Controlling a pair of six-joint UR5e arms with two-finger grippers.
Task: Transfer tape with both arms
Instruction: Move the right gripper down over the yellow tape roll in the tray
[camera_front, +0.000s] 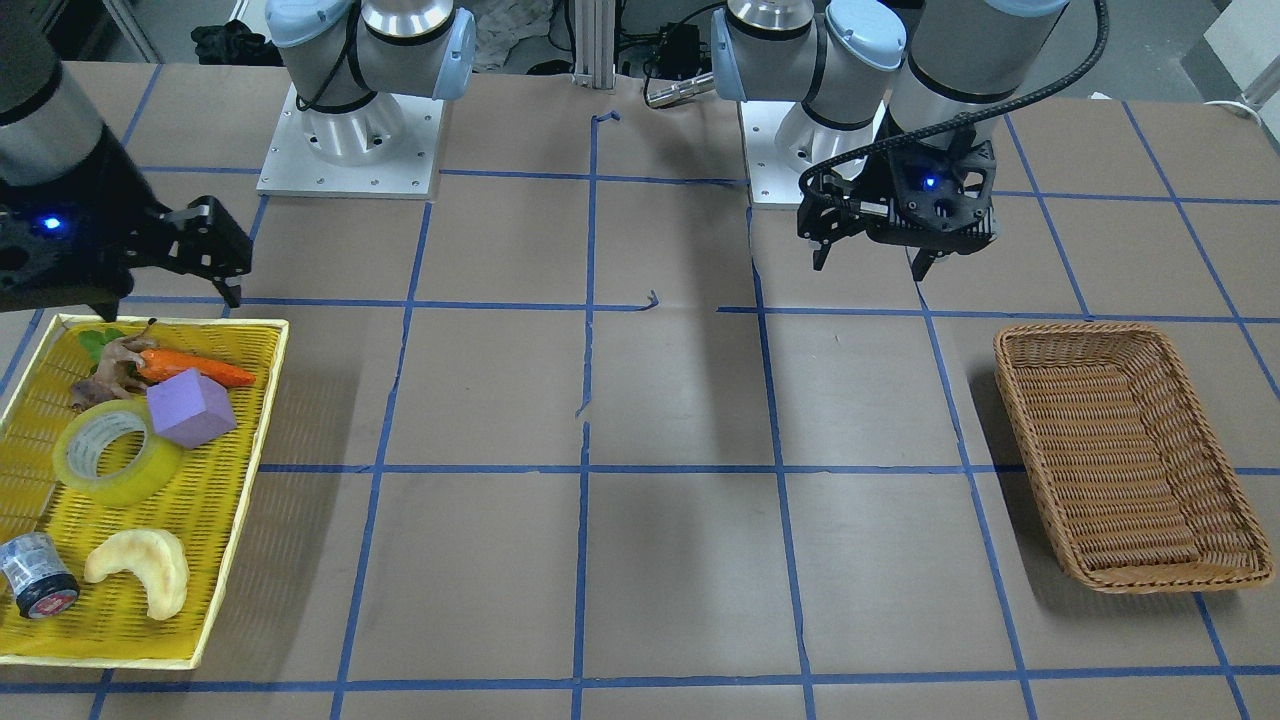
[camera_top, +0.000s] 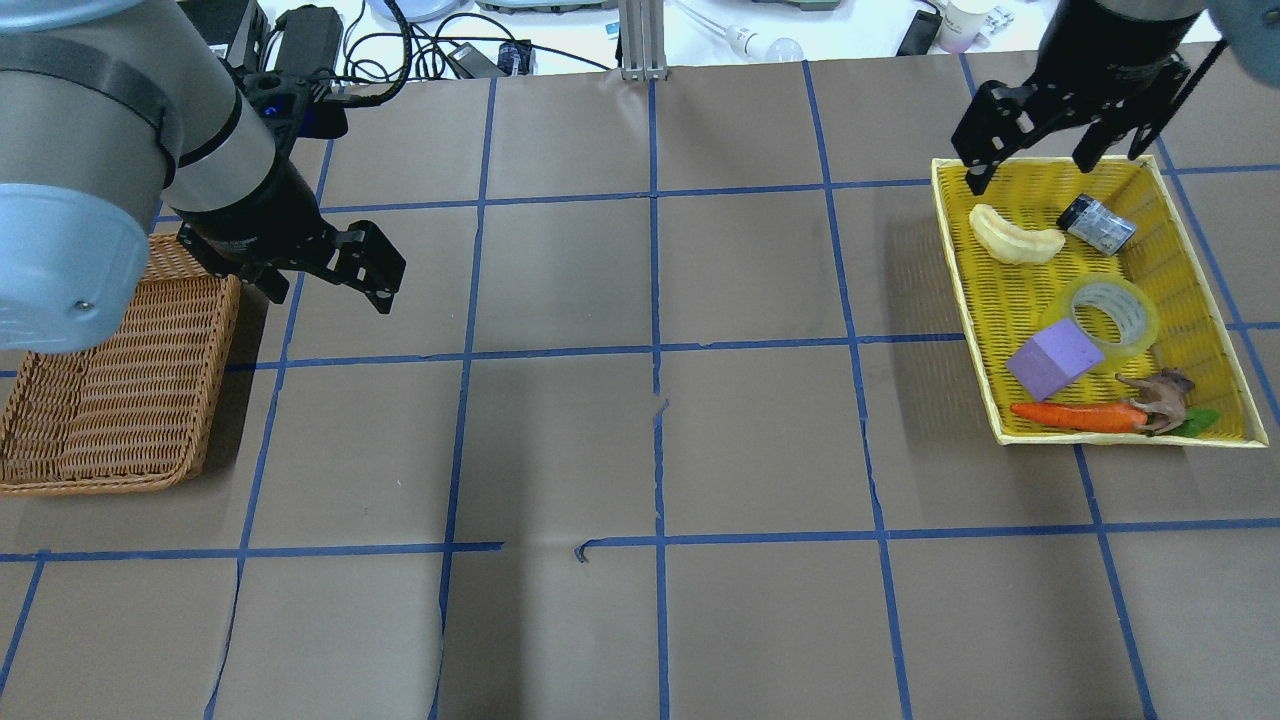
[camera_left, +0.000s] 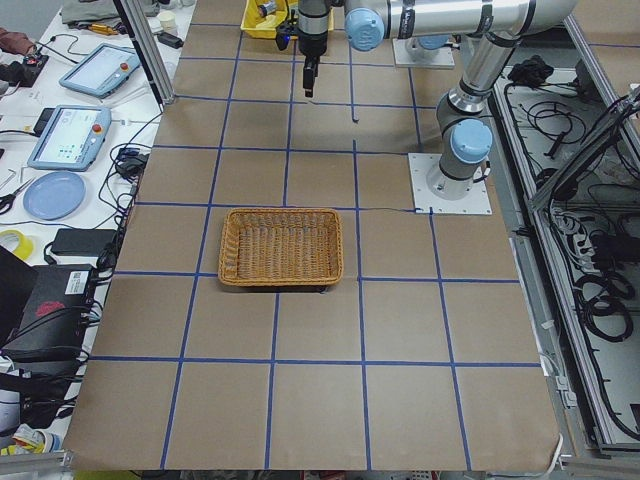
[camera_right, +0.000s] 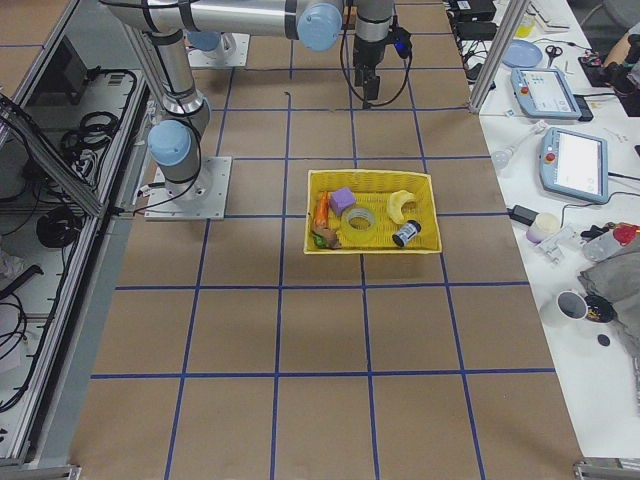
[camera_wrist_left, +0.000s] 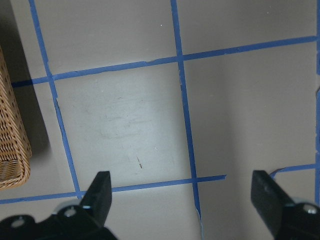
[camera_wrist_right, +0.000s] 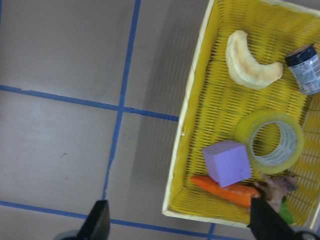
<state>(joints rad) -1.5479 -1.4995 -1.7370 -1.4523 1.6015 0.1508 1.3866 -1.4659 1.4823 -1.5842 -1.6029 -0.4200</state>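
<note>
The yellow translucent tape (camera_top: 1110, 315) lies flat in the yellow tray (camera_top: 958, 270), against a purple cube (camera_top: 1055, 358). It also shows in the front view (camera_front: 117, 453) and the right wrist view (camera_wrist_right: 274, 141). My right gripper (camera_top: 1030, 175) is open and empty. It hangs above the tray's end by the toy animal (camera_front: 112, 365), apart from the tape. My left gripper (camera_top: 330, 300) is open and empty, above bare table beside the wicker basket (camera_top: 110, 390). The left wrist view shows its fingers (camera_wrist_left: 102, 192) wide apart over the blue grid lines.
The tray also holds a carrot (camera_top: 1075, 415), a pale peeled banana (camera_top: 1015, 237) and a small jar with a dark lid (camera_front: 38, 577). The wicker basket (camera_front: 1120, 455) holds nothing. Brown paper with blue tape lines covers the table.
</note>
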